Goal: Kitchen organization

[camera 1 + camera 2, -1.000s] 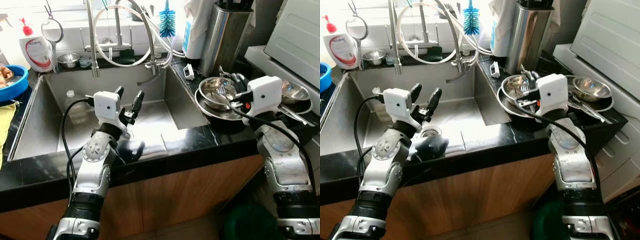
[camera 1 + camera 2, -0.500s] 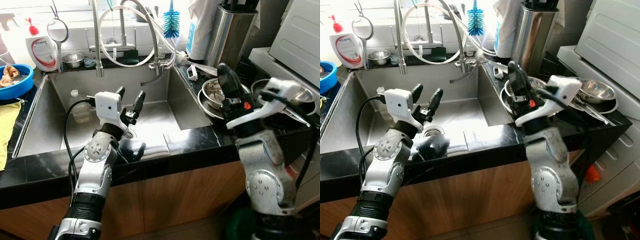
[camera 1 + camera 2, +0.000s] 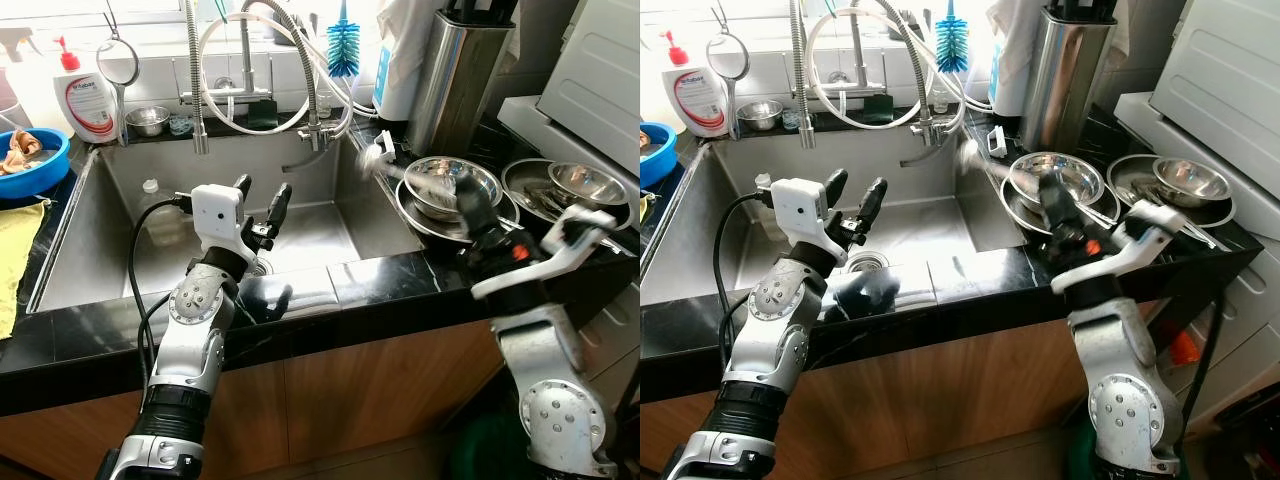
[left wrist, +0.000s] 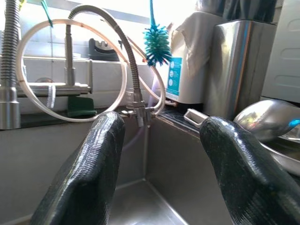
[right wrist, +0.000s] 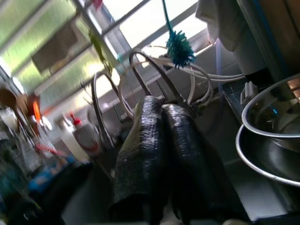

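Note:
My left gripper (image 3: pixel 260 198) hangs open over the steel sink (image 3: pixel 100 230), with nothing between its fingers (image 4: pixel 93 159). My right gripper (image 3: pixel 467 205) is at the counter's front edge, just before the stacked steel bowls (image 3: pixel 445 185). Its fingers (image 5: pixel 154 154) are pressed shut. A thin pale utensil (image 3: pixel 400 170), blurred by motion, sticks out from their tips toward the sink corner. A second plate with a steel bowl (image 3: pixel 585 185) and cutlery lies further right.
A steel knife block (image 3: pixel 455 70) and a blue bottle brush (image 3: pixel 343 45) stand behind the bowls. The taps (image 3: pixel 250 70), a soap bottle (image 3: pixel 85 95) and a small steel bowl (image 3: pixel 147 118) line the back. A blue bowl (image 3: pixel 25 160) sits left. A white appliance (image 3: pixel 600 60) is at right.
My right arm has turned and swung from over the bowls to the counter's front edge, carrying the utensil. The left arm has held still.

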Available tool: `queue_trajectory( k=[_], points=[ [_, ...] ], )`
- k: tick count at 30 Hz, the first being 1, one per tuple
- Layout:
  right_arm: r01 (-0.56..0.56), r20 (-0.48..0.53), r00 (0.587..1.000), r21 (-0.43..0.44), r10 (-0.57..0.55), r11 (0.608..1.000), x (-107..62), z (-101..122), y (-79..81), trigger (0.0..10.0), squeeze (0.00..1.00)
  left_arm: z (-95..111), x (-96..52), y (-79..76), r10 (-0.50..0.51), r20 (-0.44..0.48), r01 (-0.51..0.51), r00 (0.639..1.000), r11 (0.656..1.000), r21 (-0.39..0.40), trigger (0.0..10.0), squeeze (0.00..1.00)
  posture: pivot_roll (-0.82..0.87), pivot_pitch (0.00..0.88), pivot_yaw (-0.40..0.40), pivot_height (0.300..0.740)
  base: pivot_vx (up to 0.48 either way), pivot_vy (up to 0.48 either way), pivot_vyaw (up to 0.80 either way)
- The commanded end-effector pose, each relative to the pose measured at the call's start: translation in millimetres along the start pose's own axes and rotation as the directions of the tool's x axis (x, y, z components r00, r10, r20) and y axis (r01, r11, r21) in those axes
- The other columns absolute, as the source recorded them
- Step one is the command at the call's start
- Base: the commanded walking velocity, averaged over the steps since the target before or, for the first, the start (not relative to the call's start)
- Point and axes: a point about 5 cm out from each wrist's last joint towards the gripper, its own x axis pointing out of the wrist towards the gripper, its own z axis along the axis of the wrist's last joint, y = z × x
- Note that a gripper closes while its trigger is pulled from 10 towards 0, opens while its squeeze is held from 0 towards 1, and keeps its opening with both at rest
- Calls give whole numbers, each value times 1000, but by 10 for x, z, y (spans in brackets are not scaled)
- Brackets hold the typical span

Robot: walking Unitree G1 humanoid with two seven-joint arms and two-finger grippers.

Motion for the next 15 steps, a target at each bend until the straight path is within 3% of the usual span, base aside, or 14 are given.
queue_trajectory(
  k=[1, 3, 5, 11, 13, 15],
  points=[
    [-35, -41, 999, -48, 33, 998, 49, -35, 39, 10000, 0, 42, 49, -27, -17, 11, 17, 1000, 1000, -9, 10000, 0, 11, 0, -50, 740, 0, 0, 0],
    [-35, -103, 994, -143, 20, 989, 100, -68, 2, 10000, 0, 30, 50, -45, -25, 4, 25, 1000, 1000, -12, 10000, 0, 10, 0, -49, 740, 0, 0, 0],
    [-6, -176, 983, -285, -46, 958, 197, -86, -167, 10000, 0, -2, 47, -86, -37, -8, 37, 999, 999, -22, 10000, 0, 7, 0, -47, 740, 0, 0, 0],
    [-105, -210, 977, -340, 34, 935, 367, -34, -170, 10000, 0, -98, 0, -75, -46, -52, 44, 998, 998, -34, 10000, 0, 9, 0, -50, 740, 0, 0, 0],
    [-103, -212, 977, -348, 29, 932, 429, -21, -222, 10000, 0, -105, -15, 0, -39, -64, 37, 997, 999, -27, 10000, 0, 16, 0, -55, 740, 0, 0, 0],
    [-140, -229, 972, -360, 58, 923, 509, -29, -232, 10000, 0, -80, -15, 152, -44, -85, 46, 995, 999, 27, 10000, 0, 23, 0, -56, 740, 0, 0, 0]
  ],
)
